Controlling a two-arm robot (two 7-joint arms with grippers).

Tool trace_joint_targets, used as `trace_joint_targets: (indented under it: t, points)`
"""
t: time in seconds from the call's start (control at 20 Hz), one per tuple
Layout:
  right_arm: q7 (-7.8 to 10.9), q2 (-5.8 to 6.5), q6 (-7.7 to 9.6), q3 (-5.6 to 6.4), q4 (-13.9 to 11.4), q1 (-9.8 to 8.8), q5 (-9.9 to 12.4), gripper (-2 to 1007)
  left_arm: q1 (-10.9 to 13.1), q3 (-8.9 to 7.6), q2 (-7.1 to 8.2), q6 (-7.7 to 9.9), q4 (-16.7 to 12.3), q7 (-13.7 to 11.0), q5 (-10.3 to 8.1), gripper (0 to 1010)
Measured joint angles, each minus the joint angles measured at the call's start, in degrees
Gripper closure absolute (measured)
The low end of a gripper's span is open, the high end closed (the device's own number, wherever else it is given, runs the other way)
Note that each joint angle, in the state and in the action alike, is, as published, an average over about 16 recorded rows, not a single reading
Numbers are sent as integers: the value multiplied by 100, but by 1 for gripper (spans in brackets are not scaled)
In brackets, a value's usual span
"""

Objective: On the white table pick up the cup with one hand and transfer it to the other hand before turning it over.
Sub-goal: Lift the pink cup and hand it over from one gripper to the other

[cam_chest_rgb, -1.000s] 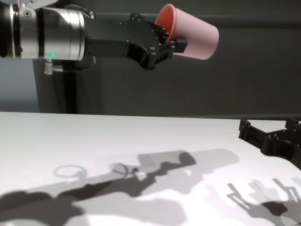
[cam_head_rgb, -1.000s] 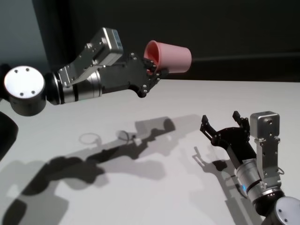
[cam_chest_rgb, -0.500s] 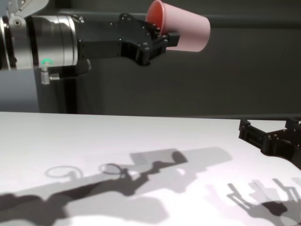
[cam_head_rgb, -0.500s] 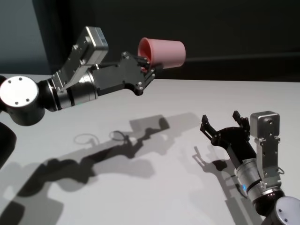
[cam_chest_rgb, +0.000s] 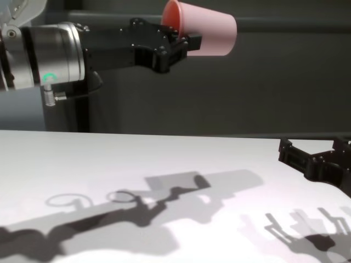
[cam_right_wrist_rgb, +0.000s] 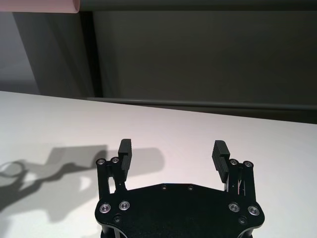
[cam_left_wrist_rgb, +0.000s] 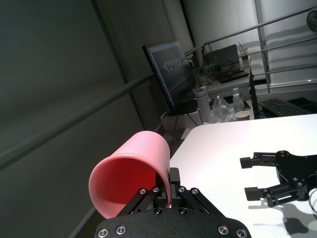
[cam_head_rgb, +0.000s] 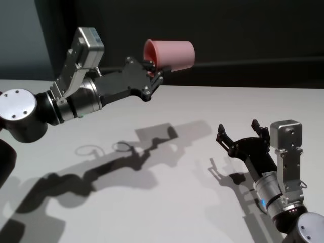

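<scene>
The left end effector [cam_head_rgb: 155, 71] is held high above the white counter [cam_head_rgb: 167, 202], reaching forward from the green-lit arm [cam_chest_rgb: 46, 60]. It is clamped on the pink cup [cam_head_rgb: 171, 54], pinching the cup's rim: one finger sits inside the mouth and the other presses the outer wall. The cup lies roughly on its side in the air, its open mouth turned back toward the end effector and its narrower flat base pointing away, toward the robot's right. In the left wrist view the cup [cam_left_wrist_rgb: 131, 171] sticks out past the black fingers [cam_left_wrist_rgb: 171, 181], which grip only the nearest part of the rim; the rest of the cup hangs free.

The right end effector [cam_head_rgb: 242, 135] hovers low over the counter on the right, well apart from the cup and below it. Its fingers [cam_right_wrist_rgb: 125, 151] are spread wide with nothing between them. Shadows of both arms fall across the counter.
</scene>
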Motion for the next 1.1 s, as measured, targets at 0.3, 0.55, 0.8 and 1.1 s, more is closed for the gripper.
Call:
trace_joint_targets:
  t: [0.3,0.55,0.8,1.1]
  points:
    - [0,0,0,0,0,0,0,3,35,-60,-9,21,60,-196,-340,960]
    - [0,0,0,0,0,0,0,3,11,-17,10,40,97,-363,-516,960]
    - [0,0,0,0,0,0,0,3,-28,82,34,61,109,-432,-555,960]
    - [0,0,0,0,0,0,0,3,-62,193,56,76,104,-439,-494,960]
